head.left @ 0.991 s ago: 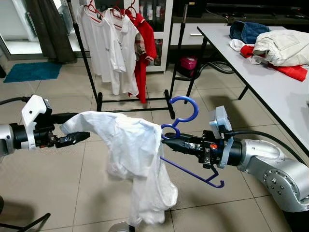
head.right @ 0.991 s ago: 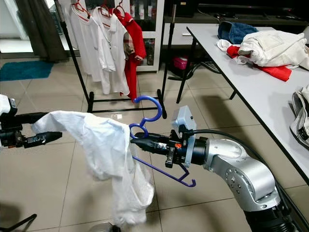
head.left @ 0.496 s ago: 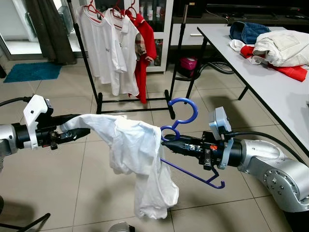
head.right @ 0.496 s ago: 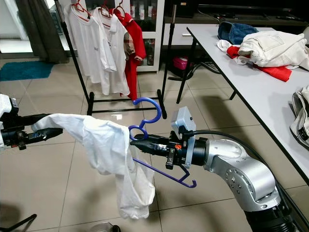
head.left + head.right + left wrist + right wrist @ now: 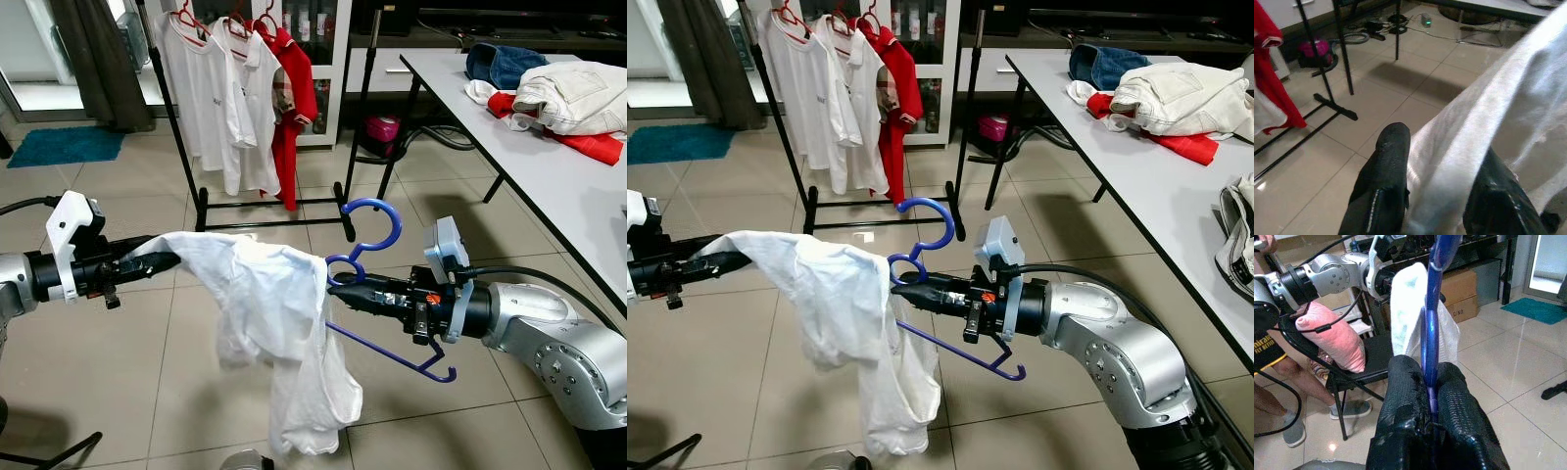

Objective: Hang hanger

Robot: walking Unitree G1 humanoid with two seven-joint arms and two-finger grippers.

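Grippers share the load: right gripper (image 5: 338, 291) clamps the blue hanger (image 5: 377, 284) mid-air, left gripper (image 5: 157, 262) apparently pinches the white shirt (image 5: 284, 333) draped over it. Hanging remains; clothes rack (image 5: 201, 201) stands well beyond.

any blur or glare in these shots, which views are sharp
Eye views: sharp, evenly lit, with soft reflections on the floor tiles. Left wrist view: the white shirt is soft and washed out close to the lens. Right wrist view: the right claw and blue hanger are sharp; a bright doorway glares on the floor.
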